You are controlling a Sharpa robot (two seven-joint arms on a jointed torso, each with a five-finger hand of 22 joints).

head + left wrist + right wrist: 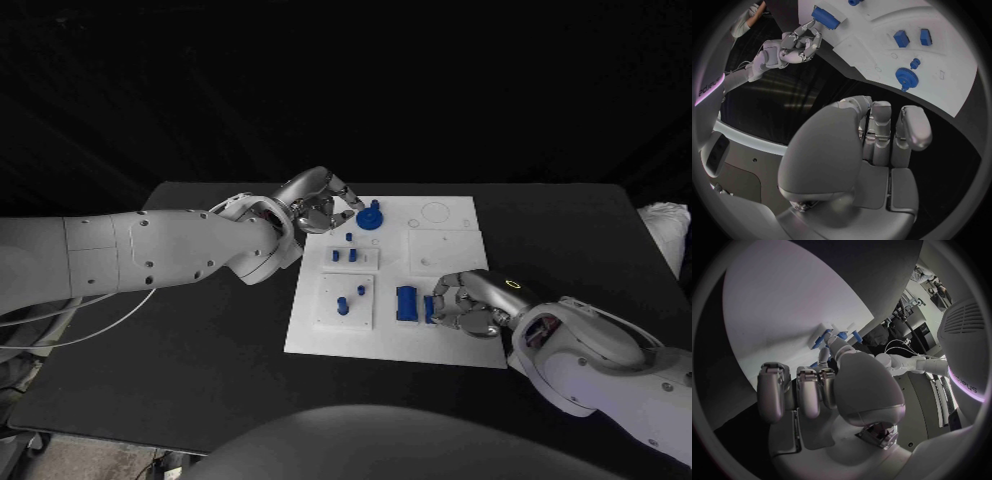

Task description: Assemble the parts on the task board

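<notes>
The white task board (pixel 433 250) lies in the middle of the black table. A blue gear (pixel 371 218) stands at the board's far left corner, and my left hand (pixel 317 202) hovers just left of it, fingers loosely bent and holding nothing. From the left wrist the gear (pixel 906 76) shows beyond the fingertips (pixel 911 131). Small blue parts (pixel 346 256) sit in the board's left pockets. My right hand (pixel 469 305) is at the near right of the board, fingertips closed well above a blue block (pixel 410 303) and holding nothing. The block (pixel 826 17) and right hand (pixel 795 46) also show from the left wrist.
Two more small blue pieces (pixel 351 299) stand in the near-left pocket. The board's far right part (pixel 440 215) has empty round recesses. A white object (pixel 666 230) lies at the table's right edge. Black tabletop (pixel 216 330) surrounds the board.
</notes>
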